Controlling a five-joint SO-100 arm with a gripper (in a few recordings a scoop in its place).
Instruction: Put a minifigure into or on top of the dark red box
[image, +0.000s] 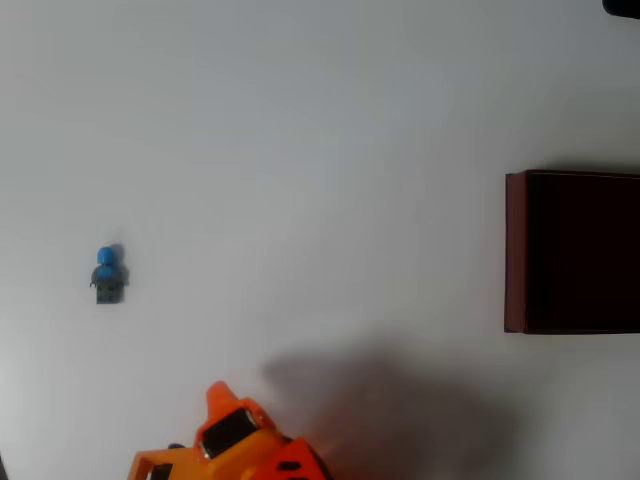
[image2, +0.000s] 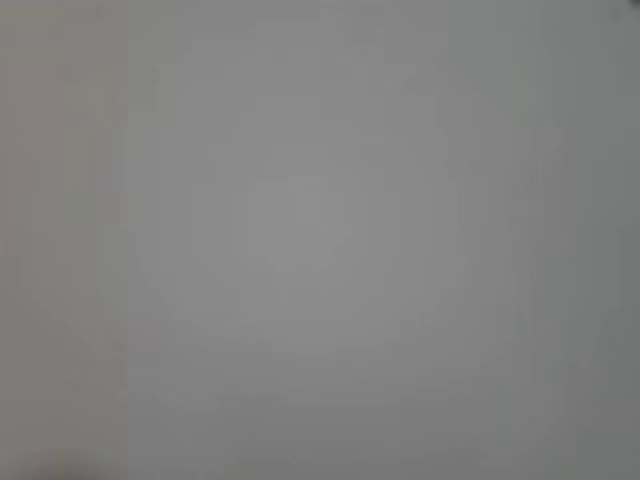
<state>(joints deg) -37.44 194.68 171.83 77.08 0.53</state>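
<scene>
The minifigure (image: 108, 272), tiny with a bright blue head and dark grey body, lies on the white table at the left of the overhead view. The dark red box (image: 515, 250) stands at the right edge, its thin red walls around a nearly black interior, partly cut off by the frame. My orange gripper (image: 220, 400) pokes in from the bottom edge, below and to the right of the minifigure and far left of the box. Just one pointed orange tip shows, so how the jaws stand is unclear. The wrist view is plain blurred grey surface.
The white table (image: 320, 150) spreads wide between the minifigure and the box. My arm's shadow (image: 390, 410) falls on the table at the bottom middle. A small dark object (image: 622, 7) sits at the top right corner.
</scene>
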